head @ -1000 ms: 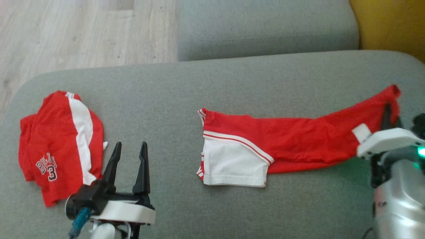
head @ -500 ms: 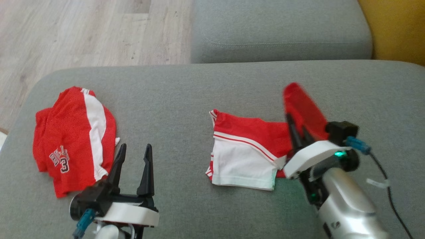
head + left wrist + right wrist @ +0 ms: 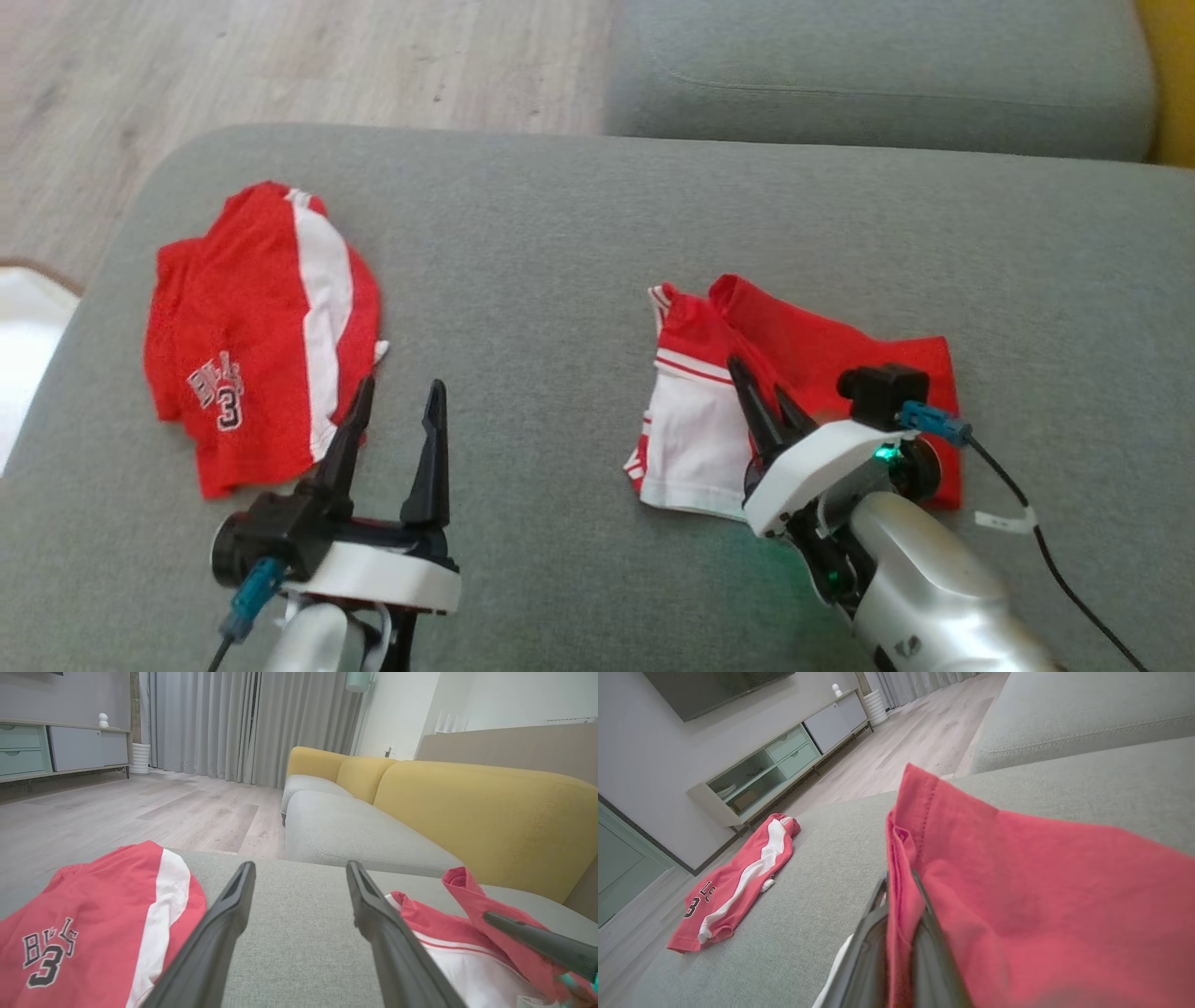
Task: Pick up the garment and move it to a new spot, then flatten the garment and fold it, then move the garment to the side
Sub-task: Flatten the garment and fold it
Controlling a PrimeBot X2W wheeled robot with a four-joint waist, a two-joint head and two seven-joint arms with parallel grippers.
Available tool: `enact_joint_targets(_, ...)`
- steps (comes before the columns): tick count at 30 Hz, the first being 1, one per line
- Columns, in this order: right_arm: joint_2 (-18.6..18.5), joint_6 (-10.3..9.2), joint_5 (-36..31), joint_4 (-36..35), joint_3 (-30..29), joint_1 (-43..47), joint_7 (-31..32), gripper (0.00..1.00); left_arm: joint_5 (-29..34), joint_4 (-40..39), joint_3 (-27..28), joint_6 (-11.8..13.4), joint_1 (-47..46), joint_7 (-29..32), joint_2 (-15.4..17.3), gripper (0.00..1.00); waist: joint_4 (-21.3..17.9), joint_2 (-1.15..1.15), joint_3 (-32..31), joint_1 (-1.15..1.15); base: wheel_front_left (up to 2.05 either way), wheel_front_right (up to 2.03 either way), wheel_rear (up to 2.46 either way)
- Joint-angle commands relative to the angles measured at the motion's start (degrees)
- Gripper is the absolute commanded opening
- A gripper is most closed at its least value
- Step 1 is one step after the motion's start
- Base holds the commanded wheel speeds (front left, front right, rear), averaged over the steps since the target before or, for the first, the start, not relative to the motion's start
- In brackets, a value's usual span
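Fold step, by the look: flattening seemingly done, move to the side not yet begun. On the grey sofa seat [image 3: 560, 261], right of centre in head view: red-and-white garment [image 3: 840, 373], red half doubled back over itself toward the white panel [image 3: 691, 439].

State of right gripper [image 3: 756, 376]: pressed together, pinching the red hem. In right wrist view, cloth edge clamped between both fingers, hem standing up above the fingertips, rest of the fabric draping off to that view's right. Held over the garment's white-panelled end, near the striped trim. Touching the lower layer or not: cannot tell.

State of left gripper [image 3: 401, 383]: spread wide, nothing in it. Hovering over bare seat between the two garments, well apart from the one in the fold.

Near the seat's left end: Bulls number 3 garment [image 3: 252, 336], crumpled, no part in this step.

Next move, as a judgement: lower the pinched hem onto the white-panelled end, line up with the striped edge, then let go without dragging the top layer back. Thin slack fabric, likely to bunch or slide on release. Worth a smoothing pass afterwards, possibly with the free left gripper pinning the white corner. After that, a lift and shift to the side.
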Motion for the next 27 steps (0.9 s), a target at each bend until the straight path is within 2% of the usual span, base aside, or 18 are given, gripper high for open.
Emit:
enact_joint_targets(1,0.44,0.39,0.90,-1.07,1.56,-2.52,-1.14,0.00,0.12,-1.42,1.48,-0.26,-2.55,-0.55,-0.04,1.00,0.51,0.00,0.56,-0.01,0.00,0.00,0.00)
enact_joint_targets(3,0.44,0.39,2.87,-0.59,3.38,-3.11,-1.49,0.00,0.11,-1.31,1.28,-0.33,-2.84,-0.55,-0.04,1.00,0.83,0.00,0.93,-0.01,0.00,0.00,0.00)
enact_joint_targets(5,0.44,0.39,6.45,-1.09,6.01,-3.11,-1.61,1.00,0.06,-1.21,1.30,-0.38,-3.09,-0.55,-0.04,1.00,0.89,0.00,1.40,-0.01,0.00,0.00,0.00)
enact_joint_targets(9,0.44,0.39,13.42,-2.54,11.15,-4.23,-1.86,1.00,0.03,-0.92,1.85,-0.38,-3.59,-0.55,0.11,1.00,0.26,0.00,1.67,-0.01,0.00,0.00,0.00)
enact_joint_targets(13,0.44,0.39,15.66,-1.05,11.20,-7.62,-2.17,1.00,-0.03,-1.70,2.92,-0.22,-3.87,-0.55,0.15,1.00,-1.28,0.00,1.22,-0.01,0.00,0.00,0.00)
enact_joint_targets(17,0.44,0.39,6.32,0.13,2.85,-9.97,-2.20,1.00,-0.10,-2.98,4.19,0.12,-3.27,-0.55,0.12,1.00,-3.47,0.00,0.49,-0.01,0.00,0.00,0.00)
enact_joint_targets(18,0.44,0.39,6.32,0.13,2.85,-9.97,-2.20,1.00,-0.10,-2.98,4.19,0.12,-3.27,-0.55,0.12,1.00,-3.47,0.00,0.49,-0.01,0.00,0.00,0.00)
enact_joint_targets(23,0.44,0.39,-10.85,-2.00,-13.70,-7.31,-2.21,1.00,0.06,-4.76,5.59,0.48,-2.12,-0.55,0.07,1.00,-6.12,0.00,-0.20,-0.01,0.00,0.00,0.00)
enact_joint_targets(27,0.44,0.39,-23.93,-8.98,-24.76,-2.61,-2.22,1.00,0.48,-5.83,6.27,0.55,-0.96,-0.55,0.03,1.00,-7.50,0.00,-0.63,-0.01,0.00,0.00,0.00)
